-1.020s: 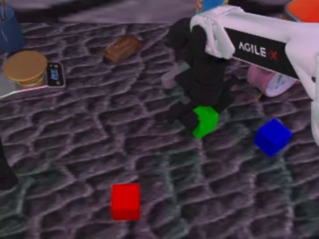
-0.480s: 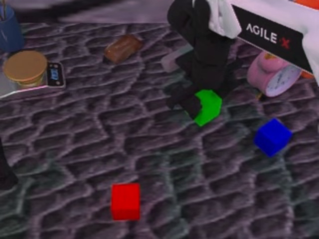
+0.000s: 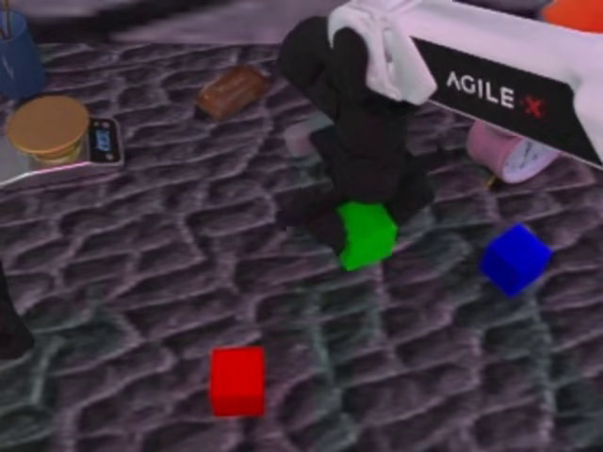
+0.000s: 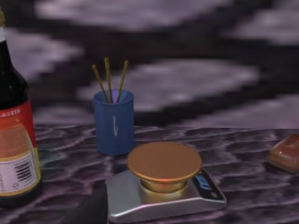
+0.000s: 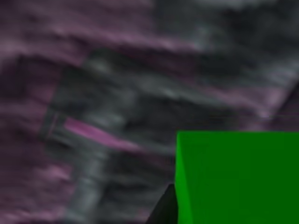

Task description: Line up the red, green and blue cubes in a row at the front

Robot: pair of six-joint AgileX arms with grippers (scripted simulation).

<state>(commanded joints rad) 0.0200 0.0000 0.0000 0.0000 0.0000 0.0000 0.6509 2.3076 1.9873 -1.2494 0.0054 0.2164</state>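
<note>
Our right gripper point(image 3: 356, 229) grips the small bright green cube point(image 3: 367, 234) mid-table; red cube point(image 3: 236, 379) front, blue cube point(image 3: 514, 258) right. Left gripper unseen.

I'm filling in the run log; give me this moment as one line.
right gripper: shut on green cube, carrying it | red cube: front | blue cube: right | left arm: parked

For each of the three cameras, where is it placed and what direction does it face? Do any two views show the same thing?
Top view: above the table, looking down; right arm with right gripper on the green cube.
Left wrist view: low, facing the scale, blue cup and bottle; a dark part at the edge.
Right wrist view: close over the green cube.
Shared: the green cube; the scale.
</note>
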